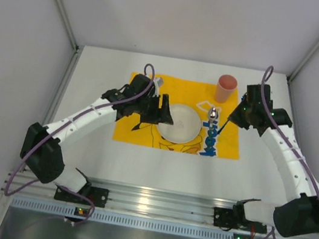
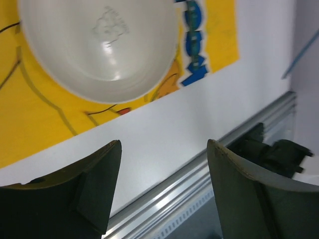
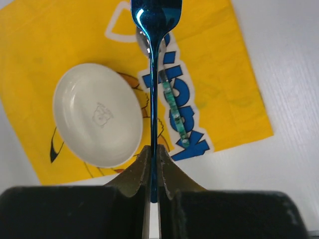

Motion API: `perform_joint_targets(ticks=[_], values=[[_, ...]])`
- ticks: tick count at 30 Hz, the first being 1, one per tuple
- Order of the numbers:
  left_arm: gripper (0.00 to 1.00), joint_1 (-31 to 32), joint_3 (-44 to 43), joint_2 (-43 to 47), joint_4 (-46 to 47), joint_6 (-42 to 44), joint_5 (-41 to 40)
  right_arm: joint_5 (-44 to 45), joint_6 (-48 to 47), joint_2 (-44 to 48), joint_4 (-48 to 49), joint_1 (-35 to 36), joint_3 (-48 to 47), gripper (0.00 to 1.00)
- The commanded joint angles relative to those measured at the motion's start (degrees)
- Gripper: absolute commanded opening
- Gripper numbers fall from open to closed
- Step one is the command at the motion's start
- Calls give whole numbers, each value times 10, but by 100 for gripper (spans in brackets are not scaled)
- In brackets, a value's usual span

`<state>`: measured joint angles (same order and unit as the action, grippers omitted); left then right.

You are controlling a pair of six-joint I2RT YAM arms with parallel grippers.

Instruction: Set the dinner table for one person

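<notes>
The dinner table (image 1: 82,143) is a white tabletop with a yellow cartoon-printed cloth (image 1: 138,134) on it. A white plate (image 1: 180,123) lies in the middle of the cloth. A pink cup (image 1: 226,88) stands at the cloth's far right corner. A utensil with a silver head and green patterned handle (image 3: 172,107) lies on the cloth to the right of the plate. My right gripper (image 3: 154,149) is shut on a shiny blue utensil (image 3: 154,74) and holds it above the green-handled one. My left gripper (image 2: 164,144) is open and empty, just left of the plate (image 2: 99,45).
Grey walls with metal posts enclose the table on the left, right and back. An aluminium rail (image 1: 151,204) with the arm bases runs along the near edge. Bare white tabletop (image 2: 164,124) lies between the cloth and the rail.
</notes>
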<state>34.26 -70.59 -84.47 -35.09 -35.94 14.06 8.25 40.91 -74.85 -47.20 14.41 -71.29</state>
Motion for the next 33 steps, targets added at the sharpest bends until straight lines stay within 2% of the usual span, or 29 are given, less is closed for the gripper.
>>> perform_joint_targets(ticks=[1,4,14,20,27,30,31,32,33], values=[[75,19,26,41,221,-67,117,-49,44,27,-54,27,-30,0],[77,46,31,25,294,-97,140,-73,50,39,-64,42,-47,0],[75,177,-46,-95,329,-104,89,-122,62,96,-79,49,-60,0],[74,203,-75,-141,346,-104,66,-145,60,122,-94,48,-44,0],[70,208,-114,-145,346,-102,69,-161,65,133,-94,48,-18,0],[57,208,-118,-146,346,-98,76,-172,68,133,-91,50,-10,0],[49,208,-119,-148,346,-98,78,-175,69,133,-90,50,-7,0],[21,208,-121,-154,346,-97,86,-177,70,133,-89,49,-5,0],[3,208,-124,-156,346,-98,90,-177,71,133,-87,49,-3,0]])
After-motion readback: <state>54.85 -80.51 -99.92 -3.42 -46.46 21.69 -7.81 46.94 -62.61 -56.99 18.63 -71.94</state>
